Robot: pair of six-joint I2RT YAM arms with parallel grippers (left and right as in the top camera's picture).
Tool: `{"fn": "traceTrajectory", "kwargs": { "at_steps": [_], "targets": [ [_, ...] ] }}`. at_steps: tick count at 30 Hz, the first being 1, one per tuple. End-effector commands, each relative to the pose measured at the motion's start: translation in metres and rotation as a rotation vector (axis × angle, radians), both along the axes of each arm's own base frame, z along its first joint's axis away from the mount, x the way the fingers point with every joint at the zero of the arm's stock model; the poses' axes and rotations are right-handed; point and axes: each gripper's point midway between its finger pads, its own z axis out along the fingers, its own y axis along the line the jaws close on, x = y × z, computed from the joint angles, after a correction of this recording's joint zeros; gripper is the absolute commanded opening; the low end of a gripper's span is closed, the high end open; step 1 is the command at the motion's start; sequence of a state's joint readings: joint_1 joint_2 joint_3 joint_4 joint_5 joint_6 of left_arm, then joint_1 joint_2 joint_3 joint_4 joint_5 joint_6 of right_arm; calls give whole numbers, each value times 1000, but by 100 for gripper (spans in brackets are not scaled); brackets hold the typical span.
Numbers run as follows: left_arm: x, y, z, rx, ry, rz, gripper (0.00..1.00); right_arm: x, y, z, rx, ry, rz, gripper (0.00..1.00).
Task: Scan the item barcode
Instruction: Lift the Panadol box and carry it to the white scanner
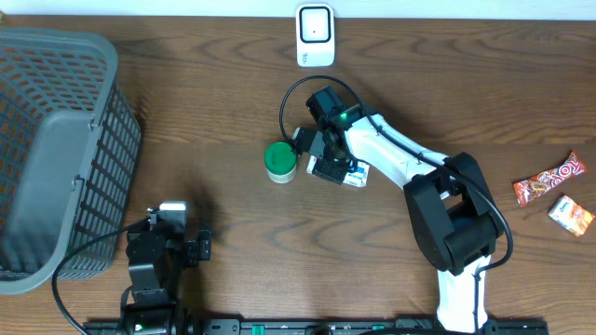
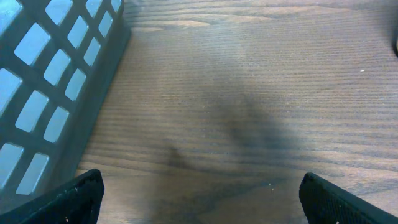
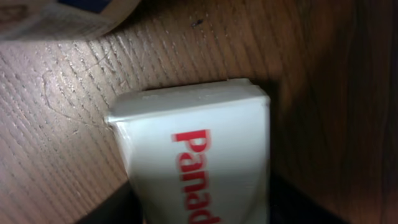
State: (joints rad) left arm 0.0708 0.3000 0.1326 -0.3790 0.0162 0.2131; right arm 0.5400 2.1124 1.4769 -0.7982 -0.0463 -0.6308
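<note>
Nearest, the left end effector (image 2: 202, 198) hangs with its fingers spread wide over the bare worktop (image 1: 214, 112), just beside a grey basket (image 1: 112, 158). Mid-worktop, the right end effector (image 1: 331, 167) is down over a white box (image 3: 199, 137) with red lettering, near a green-lidded jar (image 1: 280, 161) — its fingers flank the box, but whether they pinch it I cannot tell. Off to the right lie a red snack wrapper (image 1: 549, 179) and an orange packet (image 1: 570, 215), and at the far edge stands a white scanner (image 1: 315, 34).

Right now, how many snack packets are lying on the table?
2: a red wrapper at far right, and a smaller orange packet beside it. The basket could hide more.
</note>
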Motion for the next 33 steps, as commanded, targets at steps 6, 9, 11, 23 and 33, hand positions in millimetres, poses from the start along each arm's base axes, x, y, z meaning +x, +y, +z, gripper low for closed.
{"fn": "traceTrajectory", "kwargs": {
  "at_steps": [6,9,11,23,33],
  "targets": [
    [-5,1,-10,7,37,7,100,-4,-3,-14,-20,33,-43,38],
    [-5,1,-10,7,37,7,100,-8,-1,-13,1,55,-49,39],
    [-5,1,-10,7,37,7,100,-10,-2,-13,1,69,-51,39],
    [-5,1,-10,7,37,7,100,-29,14,42,150,283,-79,30],
    [-5,1,-10,7,37,7,100,-48,42,113,423,498,-121,26]
  ]
}}
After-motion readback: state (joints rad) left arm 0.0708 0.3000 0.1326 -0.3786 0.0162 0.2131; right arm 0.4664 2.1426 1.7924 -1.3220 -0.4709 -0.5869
